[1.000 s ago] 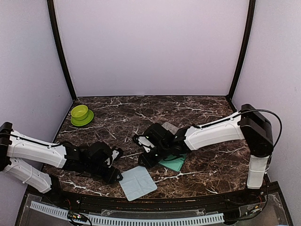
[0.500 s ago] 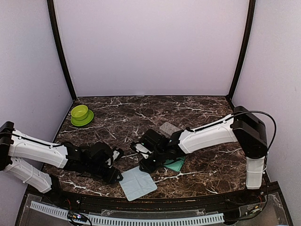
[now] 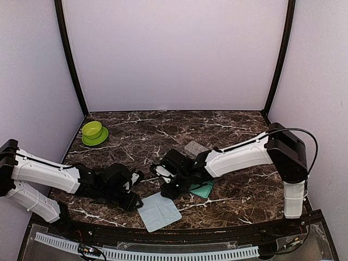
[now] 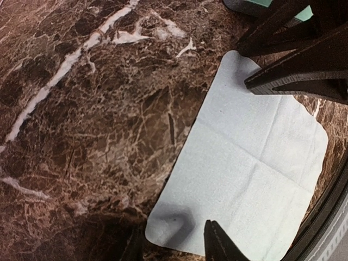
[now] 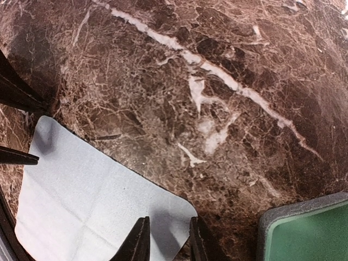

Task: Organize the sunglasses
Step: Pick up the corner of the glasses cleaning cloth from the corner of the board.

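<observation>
– Top external: sunglasses anywhere?
– Not made out; spot, long axis, heading: cannot tell.
– Grippers?
– Narrow gap: right gripper (image 5: 167,239) over cloth (image 5: 81,190) corner near case (image 5: 304,228); half-wide: left gripper (image 4: 174,242) over another corner.

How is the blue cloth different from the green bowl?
The cloth is pale blue, while the bowl is bright green. The cloth is square and lies flat, but the bowl is round with raised sides. The cloth is near the front edge, and the bowl sits in the far left corner. Both rest on the dark marble table.
</observation>
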